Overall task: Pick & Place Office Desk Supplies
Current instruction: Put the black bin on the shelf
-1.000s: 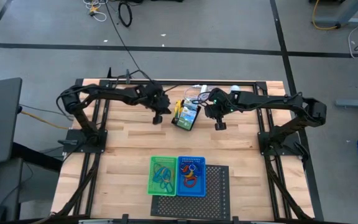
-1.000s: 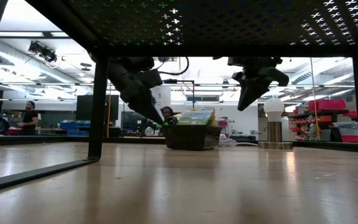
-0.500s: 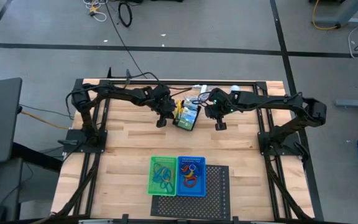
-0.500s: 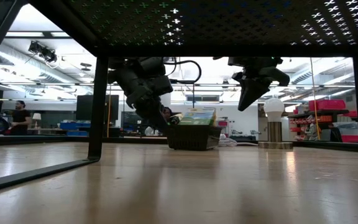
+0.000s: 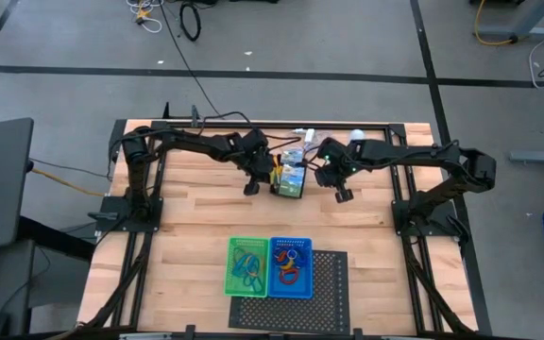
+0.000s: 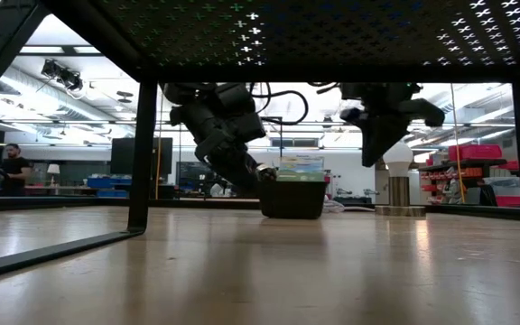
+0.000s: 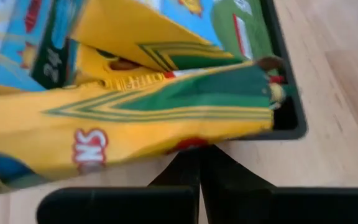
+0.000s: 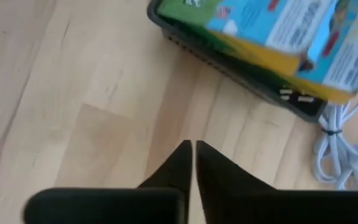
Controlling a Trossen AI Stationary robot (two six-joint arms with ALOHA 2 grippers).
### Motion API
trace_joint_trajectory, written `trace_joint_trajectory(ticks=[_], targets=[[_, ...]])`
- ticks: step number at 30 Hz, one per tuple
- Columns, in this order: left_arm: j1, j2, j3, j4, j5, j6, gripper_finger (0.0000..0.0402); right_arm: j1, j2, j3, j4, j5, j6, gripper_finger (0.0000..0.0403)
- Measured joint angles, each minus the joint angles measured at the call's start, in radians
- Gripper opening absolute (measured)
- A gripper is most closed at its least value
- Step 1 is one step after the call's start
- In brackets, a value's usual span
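At the far middle of the desk (image 5: 196, 203), black tray (image 5: 291, 185) heaped with a yellow-green crayon box (image 7: 135, 106) and small boxes, long axis running far to near. Left claw (image 5: 250, 188) just beside its left edge, fingers pressed together, holding nothing. Right claw (image 5: 344, 195) further off on the opposite side, near-closed and empty. Left nearer by a clear margin; likely the one to reach in.

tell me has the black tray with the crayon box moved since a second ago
Yes. In the high view the black tray has slid toward the right arm's side, away from the table edge on the left, with the left gripper beside it.
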Motion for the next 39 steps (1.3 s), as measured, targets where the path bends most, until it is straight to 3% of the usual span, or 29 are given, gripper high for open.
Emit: trace_joint_trajectory(ticks=[6, 11, 16, 22, 29, 39], targets=[[0.0, 0.0, 0.015, -0.001, 0.017, 0.013, 0.0001, 0.019, 0.016, 0.0, 0.043, 0.013, -0.082, 0.0095], [-0.012, 0.0, 0.026, 0.013, 0.027, 0.044, 0.0001, 0.019, 0.022, 0.001, 0.063, 0.03, -0.064, 0.0159], [-0.013, 0.0, 0.026, 0.038, 0.101, 0.059, 0.0001, 0.016, 0.022, 0.001, 0.063, 0.039, -0.019, 0.0199], [-0.014, 0.0, 0.026, 0.049, 0.149, 0.06, 0.0001, 0.016, 0.022, 0.001, 0.06, 0.02, 0.032, 0.0204], [-0.014, 0.0, 0.026, 0.048, 0.141, 0.05, 0.0001, 0.045, 0.022, 0.001, 0.03, -0.044, 0.05, 0.0193], [-0.021, 0.008, 0.026, -0.03, 0.13, 0.055, 0.0001, 0.091, 0.022, 0.001, -0.037, -0.047, 0.095, 0.0192]])
